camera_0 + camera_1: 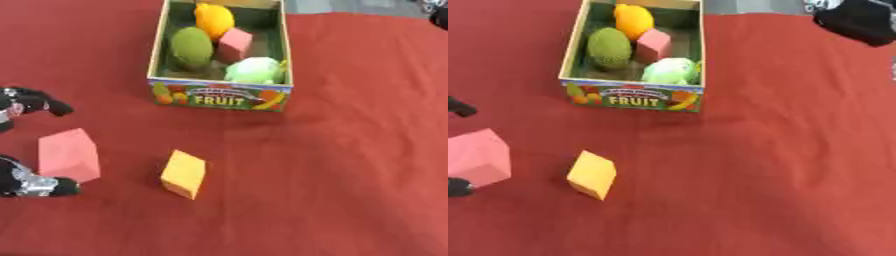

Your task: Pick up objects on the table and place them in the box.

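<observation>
A pink block (pixel 68 155) lies on the red cloth at the far left. My left hand (pixel 26 102) reaches in from the left edge and is open, with one black finger above the block and another (pixel 39 186) at its lower corner, so the block sits in the gap. An orange block (pixel 184 174) lies to the right of it, apart from the hand. The cardboard box marked FRUIT (pixel 219 97) stands at the top centre. It holds a yellow-orange fruit (pixel 213 19), a dark green fruit (pixel 191 47), a pink block (pixel 234 44) and a pale green round thing (pixel 254 70). A black shape in the top right corner is my right hand (pixel 855 21).
The red cloth (pixel 350 165) covers the whole table. A strip of grey floor shows behind the box at the top edge.
</observation>
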`<act>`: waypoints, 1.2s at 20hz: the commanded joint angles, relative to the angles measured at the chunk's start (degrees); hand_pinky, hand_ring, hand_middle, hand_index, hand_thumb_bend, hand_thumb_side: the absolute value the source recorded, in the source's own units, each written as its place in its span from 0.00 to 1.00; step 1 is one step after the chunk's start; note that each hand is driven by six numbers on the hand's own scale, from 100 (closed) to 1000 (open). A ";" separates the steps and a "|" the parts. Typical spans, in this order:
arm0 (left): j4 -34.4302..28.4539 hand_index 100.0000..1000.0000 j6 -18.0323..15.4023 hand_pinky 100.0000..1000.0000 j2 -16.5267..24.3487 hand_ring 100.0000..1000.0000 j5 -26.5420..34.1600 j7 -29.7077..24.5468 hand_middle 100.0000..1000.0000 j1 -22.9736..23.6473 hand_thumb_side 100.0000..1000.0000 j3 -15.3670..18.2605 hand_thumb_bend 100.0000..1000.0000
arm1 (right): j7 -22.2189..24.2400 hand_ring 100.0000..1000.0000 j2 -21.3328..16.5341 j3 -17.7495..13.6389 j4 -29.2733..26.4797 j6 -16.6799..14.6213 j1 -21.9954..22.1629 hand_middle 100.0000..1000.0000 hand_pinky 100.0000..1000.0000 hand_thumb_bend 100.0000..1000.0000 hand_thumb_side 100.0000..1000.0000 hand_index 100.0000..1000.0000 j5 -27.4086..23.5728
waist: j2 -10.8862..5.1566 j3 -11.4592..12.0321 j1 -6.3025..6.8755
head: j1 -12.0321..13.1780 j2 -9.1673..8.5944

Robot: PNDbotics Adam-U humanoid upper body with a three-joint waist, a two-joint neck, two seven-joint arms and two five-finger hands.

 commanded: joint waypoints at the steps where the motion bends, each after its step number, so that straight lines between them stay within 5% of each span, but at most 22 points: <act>1: 1.60 0.92 0.61 0.96 -0.08 0.92 -0.55 -0.24 0.80 -1.37 0.56 0.16 0.67 | -0.07 0.81 -0.93 -0.52 -0.85 0.24 -0.43 0.73 0.83 0.00 0.40 0.86 -0.57 | -0.73 -0.13 1.04 | 0.11 0.19; 10: 8.49 0.91 -0.52 0.95 -2.94 0.92 -3.61 0.09 0.81 -2.44 0.42 -0.76 0.53 | 0.08 0.81 -0.26 -0.20 -0.85 0.61 -0.14 0.72 0.82 0.00 0.43 0.85 -0.95 | -0.34 -0.50 0.88 | 0.27 0.02; 24: 11.57 0.84 -3.53 0.87 -4.44 0.82 -7.85 -2.70 0.73 -2.78 0.35 -2.11 0.57 | 0.18 0.81 0.71 0.08 -0.85 1.87 -0.11 0.71 0.82 0.00 0.47 0.85 -1.47 | -0.28 -0.73 0.82 | 0.42 -0.13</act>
